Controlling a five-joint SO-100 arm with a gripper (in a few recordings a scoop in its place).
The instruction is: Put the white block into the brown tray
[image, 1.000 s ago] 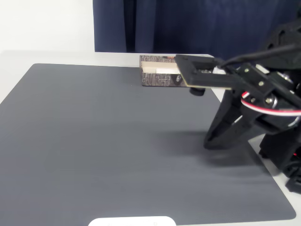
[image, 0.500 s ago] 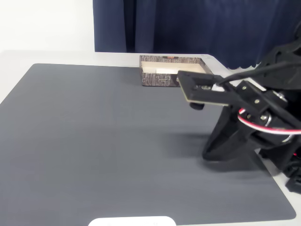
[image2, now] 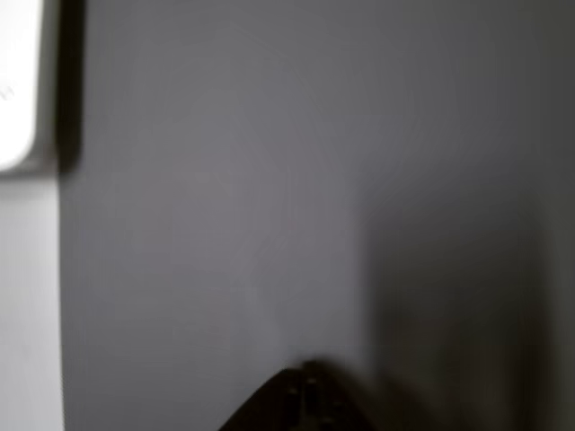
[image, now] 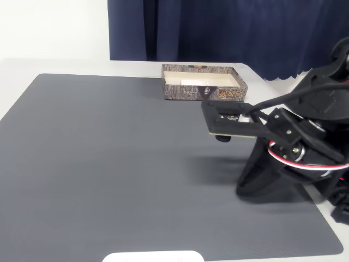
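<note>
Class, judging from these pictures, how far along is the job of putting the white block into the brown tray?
Done, it seems: a white block lies inside the brown tray in the fixed view. In hand: nothing; the gripper hangs above the grey mat, apart from the tray. Left: probably nothing.

Brown tray [image: 204, 83] — gold lettering on its front wall, right part, in the fixed view; too small and blurred to read, possibly two or three characters in a frame. A darker patch left of it on the same wall — also unreadable. No legible text in the wrist view.
</note>
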